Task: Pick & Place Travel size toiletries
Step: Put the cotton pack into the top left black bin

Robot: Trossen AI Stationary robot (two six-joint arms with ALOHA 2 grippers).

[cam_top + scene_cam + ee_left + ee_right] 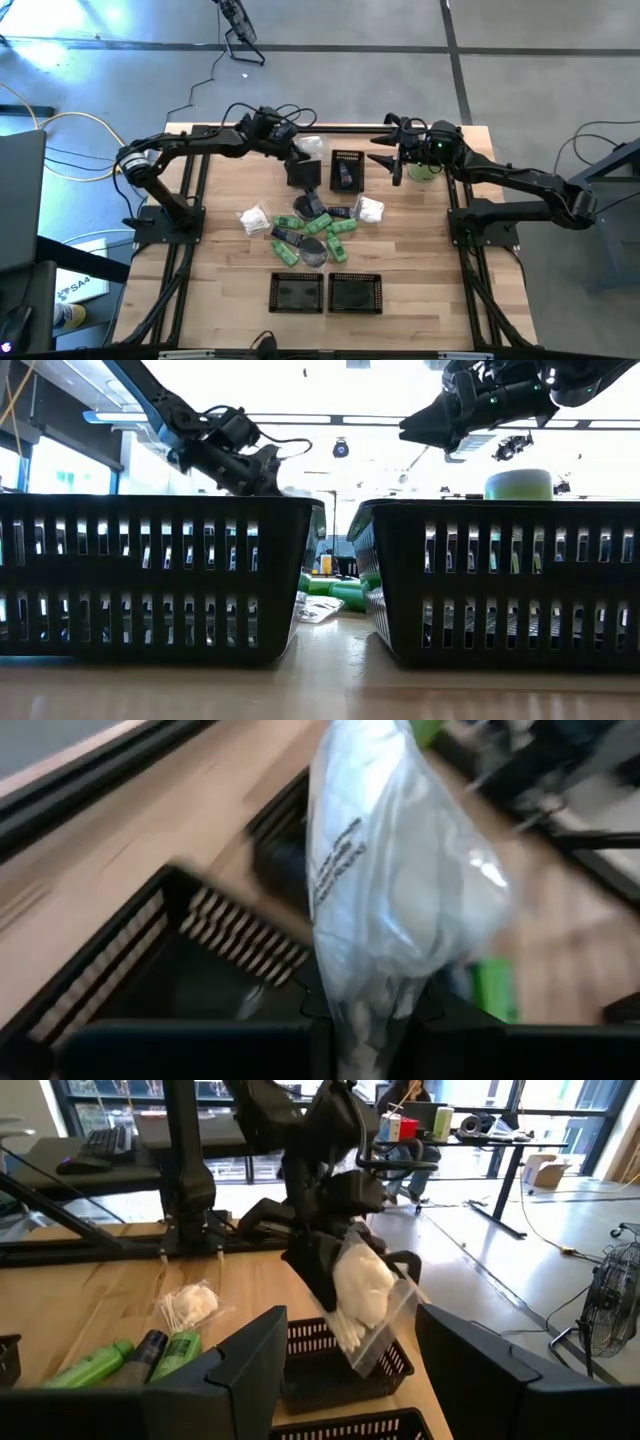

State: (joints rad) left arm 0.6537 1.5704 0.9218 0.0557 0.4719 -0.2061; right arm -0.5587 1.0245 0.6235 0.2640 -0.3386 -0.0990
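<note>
Left gripper (335,1270) is clamping a clear packet (395,890) of white bits by its upper edge; the packet is hanging long axis vertical, directly over the far-left basket (303,172), closer to this arm. Right gripper (390,150) is waiting with fingers apart beside the neighbouring basket (347,170).

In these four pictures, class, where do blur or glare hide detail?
Left wrist view: motion blur smears the clear bag held by the left gripper. Low view: bright windows leave the black baskets as dark silhouettes. High view and right wrist view: evenly lit, fairly sharp.
</note>
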